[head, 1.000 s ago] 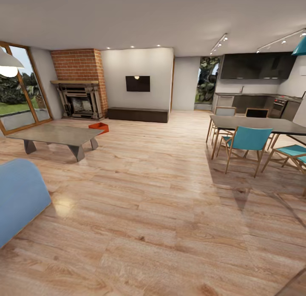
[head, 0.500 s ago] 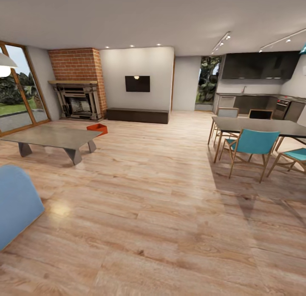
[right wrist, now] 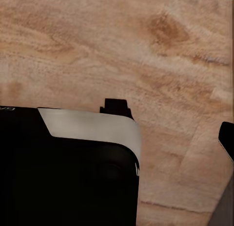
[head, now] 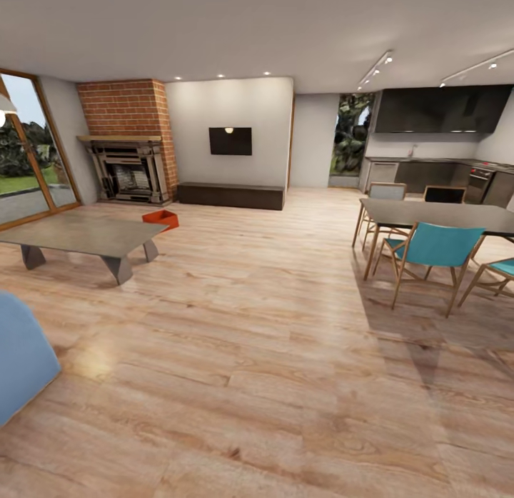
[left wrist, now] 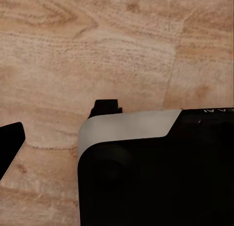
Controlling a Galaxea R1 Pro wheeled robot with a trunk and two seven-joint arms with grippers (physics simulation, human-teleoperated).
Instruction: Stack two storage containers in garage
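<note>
One orange-red storage container (head: pixel 160 218) sits on the light wood-plank floor of the living room, just behind the far right corner of the grey low table (head: pixel 80 233) and in front of the brick fireplace (head: pixel 128 169). It is far ahead and to my left. In the left wrist view a dark wedge (left wrist: pixel 9 150) juts in at the frame's edge above the plank floor, beside my black and white body (left wrist: pixel 156 172). The right wrist view has a matching dark wedge (right wrist: pixel 227 138). Neither view lets me judge how the jaws stand.
A blue sofa (head: pixel 18 362) corner is close at my left. A dining table (head: pixel 442 213) with teal chairs (head: pixel 432 249) stands at the right. A low dark cabinet (head: pixel 230 195) runs under the wall TV. Glass doors (head: pixel 28 162) are at far left. Open plank floor (head: pixel 250 326) stretches ahead.
The whole head view has shifted as I roll forward: sofa and low table slide toward the left edge, the dining set toward the right. The container has not moved on the floor.
</note>
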